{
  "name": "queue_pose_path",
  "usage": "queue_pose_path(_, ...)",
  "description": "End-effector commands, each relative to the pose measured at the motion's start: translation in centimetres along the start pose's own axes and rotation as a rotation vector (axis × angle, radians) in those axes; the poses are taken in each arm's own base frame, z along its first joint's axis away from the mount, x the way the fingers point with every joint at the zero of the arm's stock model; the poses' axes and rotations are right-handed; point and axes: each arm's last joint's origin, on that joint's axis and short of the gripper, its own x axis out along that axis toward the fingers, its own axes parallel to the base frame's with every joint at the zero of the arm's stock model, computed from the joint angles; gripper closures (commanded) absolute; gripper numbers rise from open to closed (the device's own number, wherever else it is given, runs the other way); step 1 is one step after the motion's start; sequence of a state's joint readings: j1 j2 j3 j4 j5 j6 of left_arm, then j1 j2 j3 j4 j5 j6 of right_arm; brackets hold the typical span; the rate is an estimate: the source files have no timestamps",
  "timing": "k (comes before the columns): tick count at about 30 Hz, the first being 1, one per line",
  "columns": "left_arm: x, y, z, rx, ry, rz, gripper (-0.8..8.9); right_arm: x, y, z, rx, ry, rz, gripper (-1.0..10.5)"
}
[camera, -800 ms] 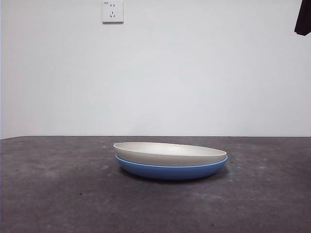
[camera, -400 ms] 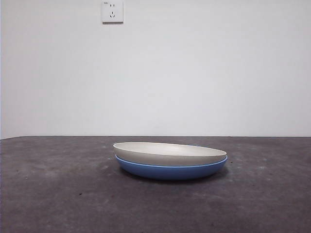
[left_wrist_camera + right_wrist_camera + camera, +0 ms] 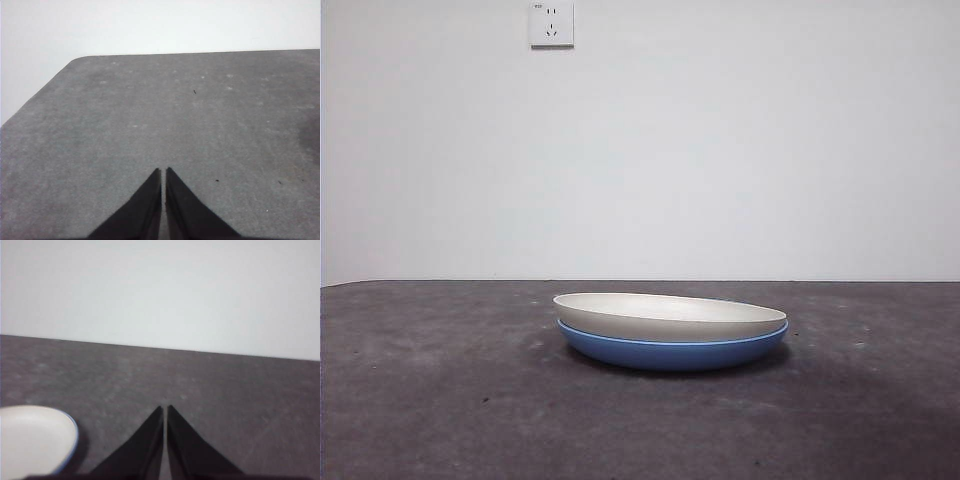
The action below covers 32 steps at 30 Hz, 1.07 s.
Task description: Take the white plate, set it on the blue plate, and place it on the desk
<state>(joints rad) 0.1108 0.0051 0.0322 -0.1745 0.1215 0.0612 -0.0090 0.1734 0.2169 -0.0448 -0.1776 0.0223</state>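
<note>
- Centrally, the round matte cream-white plate (image 3: 670, 316) sits nested in the glossy round blue plate (image 3: 672, 353) on the mottled dark grey desk (image 3: 430, 400).
- Left gripper (image 3: 163, 171): jaws closed, empty.
- Right gripper (image 3: 164, 409): jaws closed, empty, plates at its nine o'clock.

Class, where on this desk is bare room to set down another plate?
Bare desk lies on both sides of the stacked plates and in front of them. The middle is taken: the white plate sits in the blue plate.

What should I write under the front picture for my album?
White plate stacked on the blue plate on the desk.
</note>
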Motion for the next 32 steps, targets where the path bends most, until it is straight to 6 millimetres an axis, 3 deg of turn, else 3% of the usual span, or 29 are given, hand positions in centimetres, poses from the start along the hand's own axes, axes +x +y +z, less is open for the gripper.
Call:
queue_pose_path(1,0.2,0.0,-0.7,-0.006,0.026,0.003,7.97,-0.1,-0.1,-1.2,-0.009,-0.008,-0.033,9.4)
queue_pose_path(10,0.2,0.0,-0.7,-0.006,0.026,0.003,7.97,-0.1,-0.3,-5.1,0.011,0.023,-0.051,9.4)
queue_pose_path(19,0.2,0.0,-0.7,-0.006,0.026,0.003,7.97,-0.3,-0.3,-6.9,0.045,0.160,-0.055,9.4)
queue_pose_path(32,0.2,0.0,-0.7,-0.006,0.026,0.003,7.97,-0.3,-0.3,-6.7,0.041,0.145,-0.054,9.4)
